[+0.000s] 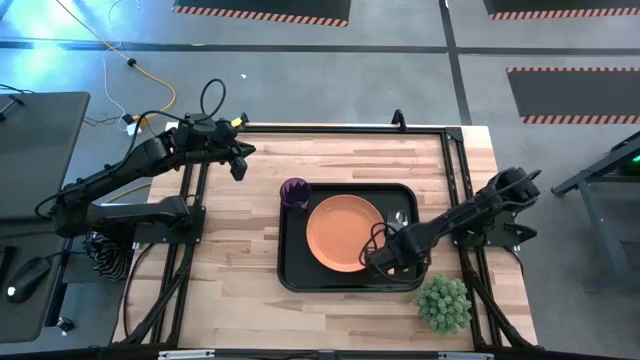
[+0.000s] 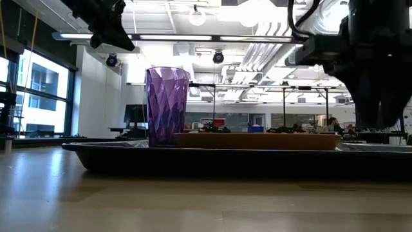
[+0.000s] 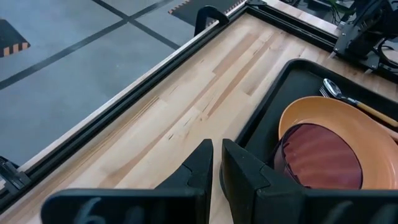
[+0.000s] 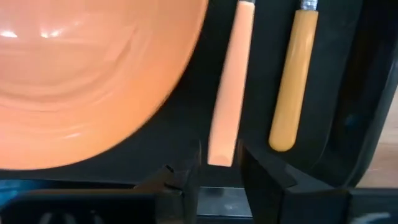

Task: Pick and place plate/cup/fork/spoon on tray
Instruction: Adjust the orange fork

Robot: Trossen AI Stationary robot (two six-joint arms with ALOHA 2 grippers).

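Observation:
The black tray [image 1: 290, 255] lies mid-table. On it rest the orange plate [image 1: 340, 235], the purple cup [image 1: 294, 192], upright at the tray's far left corner, and, right of the plate, the fork [image 4: 229, 81] with the pale handle and the spoon [image 4: 293, 81] with the darker orange handle, side by side. My right gripper [image 4: 219, 168] is low over the tray's near right part [image 1: 385, 262]. It is slightly open, with its fingers on either side of the fork handle's free end [image 4: 220, 152]. My left gripper [image 1: 240, 165] hangs shut and empty above the table's far left.
A small green plant [image 1: 443, 303] stands at the table's near right corner, close to my right arm. Black frame rails [image 1: 330, 130] run along the table's far and side edges. Bare wood [image 1: 225, 260] lies left of the tray.

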